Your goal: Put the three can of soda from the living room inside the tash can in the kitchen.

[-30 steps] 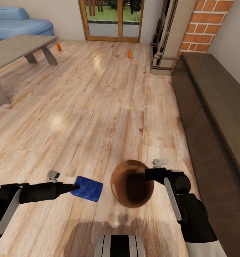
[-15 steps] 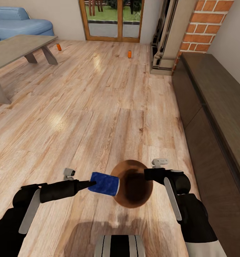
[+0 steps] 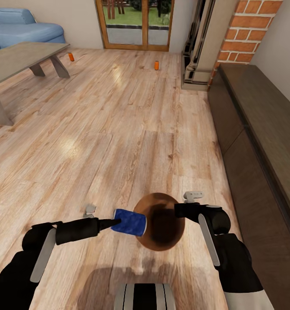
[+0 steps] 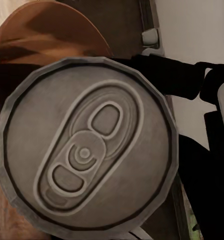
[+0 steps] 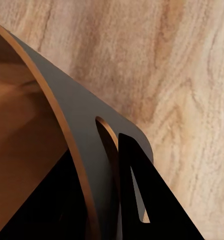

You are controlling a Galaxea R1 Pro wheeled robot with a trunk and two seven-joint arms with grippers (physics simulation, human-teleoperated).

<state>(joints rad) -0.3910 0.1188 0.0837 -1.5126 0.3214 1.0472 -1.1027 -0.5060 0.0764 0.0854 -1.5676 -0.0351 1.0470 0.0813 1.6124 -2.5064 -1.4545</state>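
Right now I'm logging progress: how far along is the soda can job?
No can visibly binned yet. In hand: the left gripper holds a blue-looking can at the rim of the trash can, which the right gripper holds by its rim. Left: dropping it in, plus two orange cans on the floor, one by the coffee table, one near the glass doors.

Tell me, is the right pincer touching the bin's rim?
Touching. In the right wrist view a dark finger of the right pincer lies pressed against the wall of the bin just below its rim, with no gap between them.
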